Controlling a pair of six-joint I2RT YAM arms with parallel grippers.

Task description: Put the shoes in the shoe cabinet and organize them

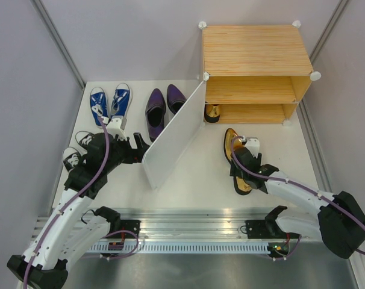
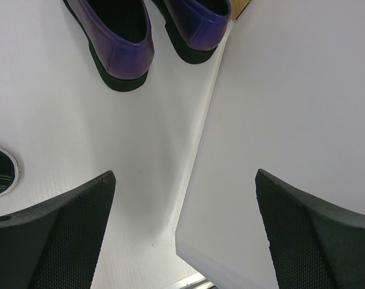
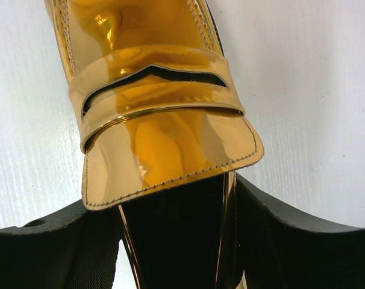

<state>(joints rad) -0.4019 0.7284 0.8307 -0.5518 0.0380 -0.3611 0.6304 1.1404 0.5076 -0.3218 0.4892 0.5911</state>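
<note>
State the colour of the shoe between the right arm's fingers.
Shiny gold shoe; the right wrist view shows it best.

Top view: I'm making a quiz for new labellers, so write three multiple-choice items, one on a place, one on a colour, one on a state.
1. Where does the gold shoe inside the shoe cabinet sit?
A. upper shelf
B. lower shelf
C. on the roof

2. What colour are the sneakers left of the purple shoes?
A. blue
B. red
C. green

3. How does the cabinet's white door stand?
A. shut
B. taken off
C. swung open

Answers:
1 B, it shows in the bottom opening.
2 A, they are blue with white laces and toes.
3 C, the panel angles out from the left front corner and leaves both shelves exposed.
</note>
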